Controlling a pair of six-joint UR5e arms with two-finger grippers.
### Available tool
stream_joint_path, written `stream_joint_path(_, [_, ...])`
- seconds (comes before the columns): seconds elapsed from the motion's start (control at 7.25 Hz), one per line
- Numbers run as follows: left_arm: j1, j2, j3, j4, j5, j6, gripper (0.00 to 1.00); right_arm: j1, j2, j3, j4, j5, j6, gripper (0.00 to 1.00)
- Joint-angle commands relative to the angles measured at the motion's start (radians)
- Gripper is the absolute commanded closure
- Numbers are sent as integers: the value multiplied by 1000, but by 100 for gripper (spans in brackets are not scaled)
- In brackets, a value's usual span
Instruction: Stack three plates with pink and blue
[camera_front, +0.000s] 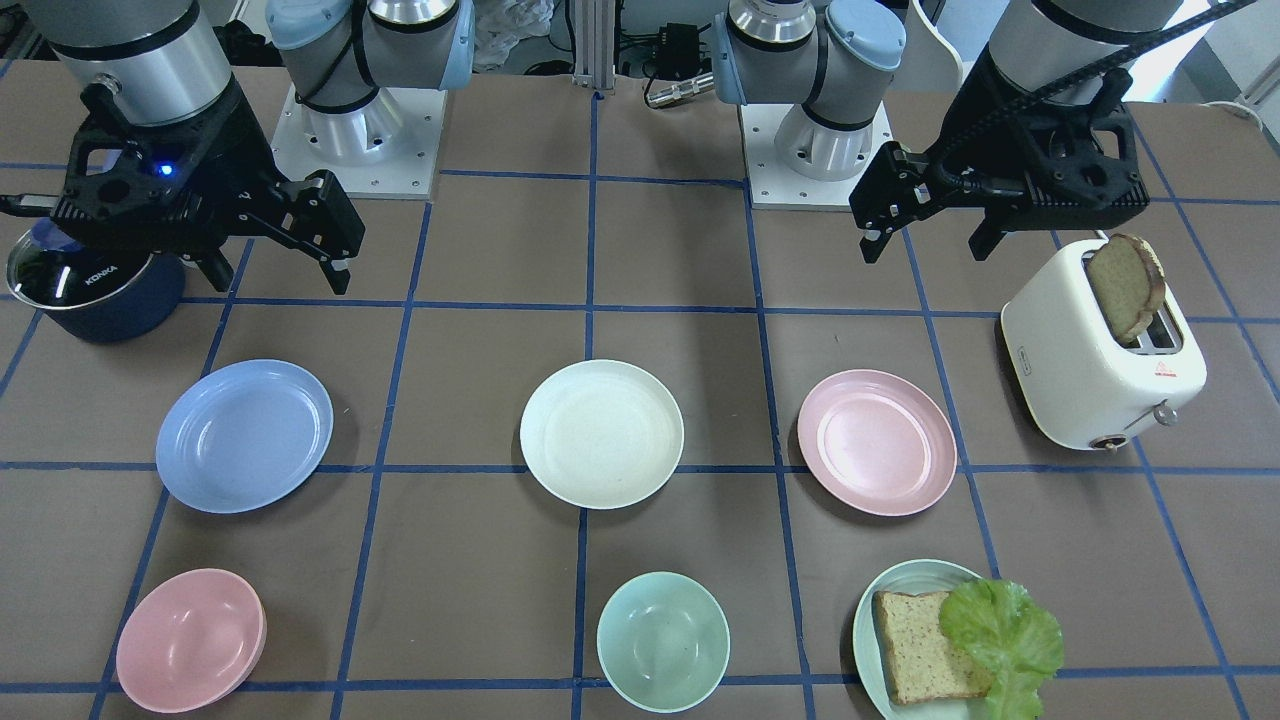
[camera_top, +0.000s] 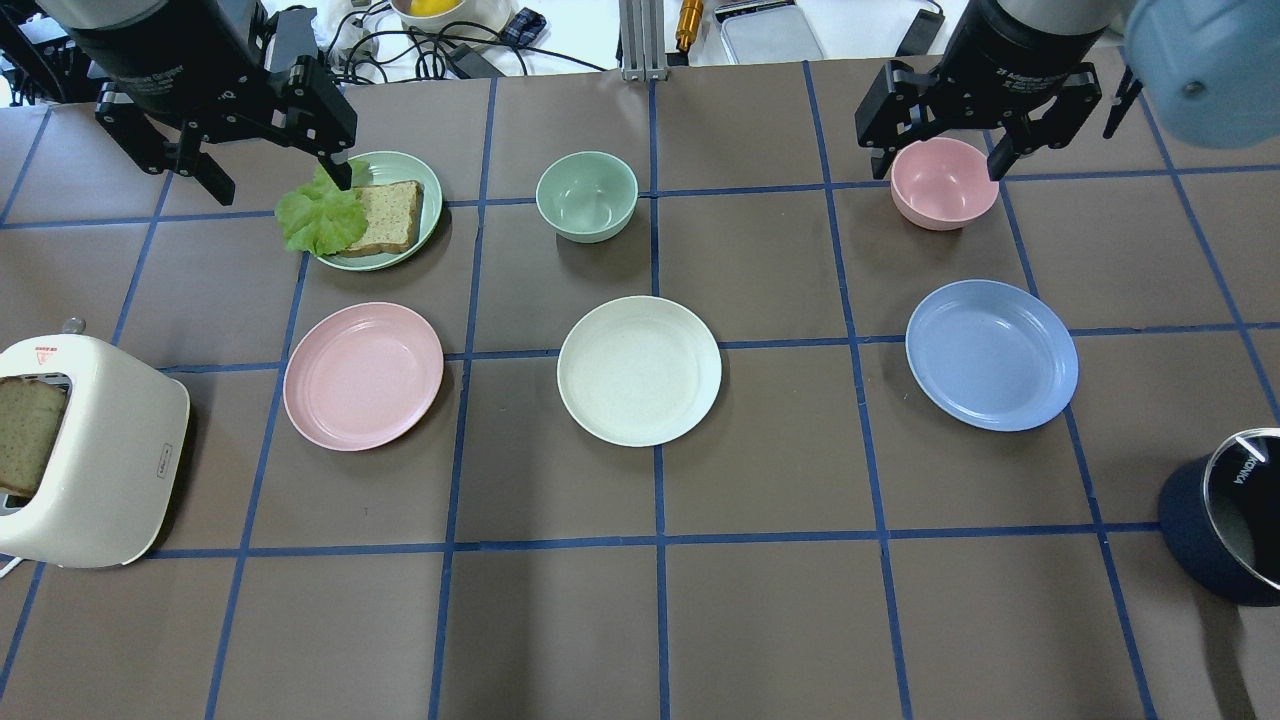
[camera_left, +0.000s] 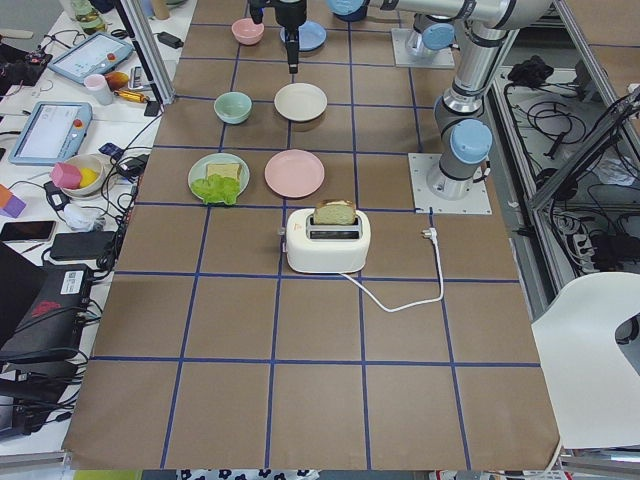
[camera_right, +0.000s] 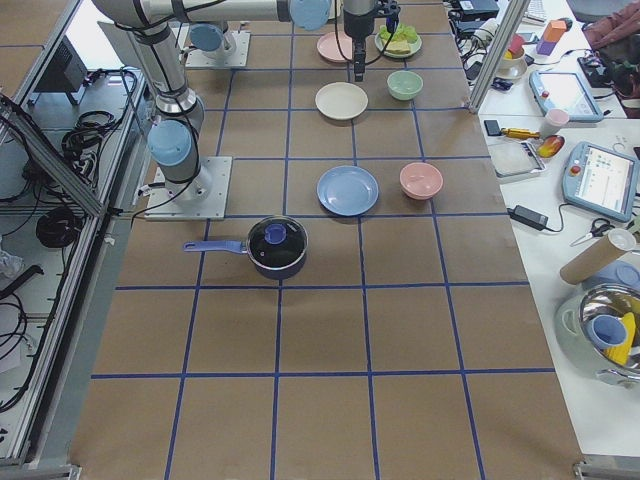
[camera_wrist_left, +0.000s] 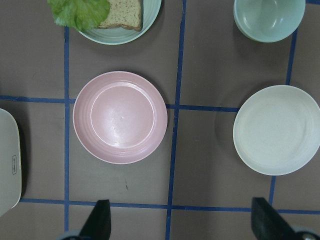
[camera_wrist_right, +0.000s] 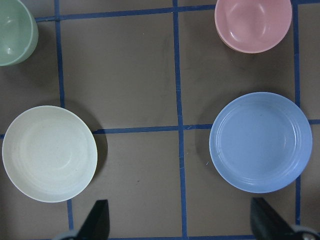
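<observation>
Hovering w/ left gripper & right gripper spread wide, empty. Lying apart: matte round rimmed pink plate, cream plate, blue plate; mint bowl, pink bowl sitting nearby.

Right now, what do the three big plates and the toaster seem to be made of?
Pink plate, cream plate and blue plate: likely matte plastic, perhaps fibre-filled, going by the soft dull sheen, faint specks and moulded rings. Toaster: smooth cream shell with soft highlights, either plastic or painted metal; I can't tell which.
</observation>
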Motion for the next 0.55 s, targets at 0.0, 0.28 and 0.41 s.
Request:
stream_joint_path(0.0, [0,0,1,1,-2,2,0,1,4,-3,1,1,0,0])
stream_joint_path(0.28, [0,0,0,-1,-2,2,0,1,-2,5,1,0,0,0])
stream_joint_path(0.41, [0,0,0,-1,-2,0,0,1,1,6,-1,3,0,0])
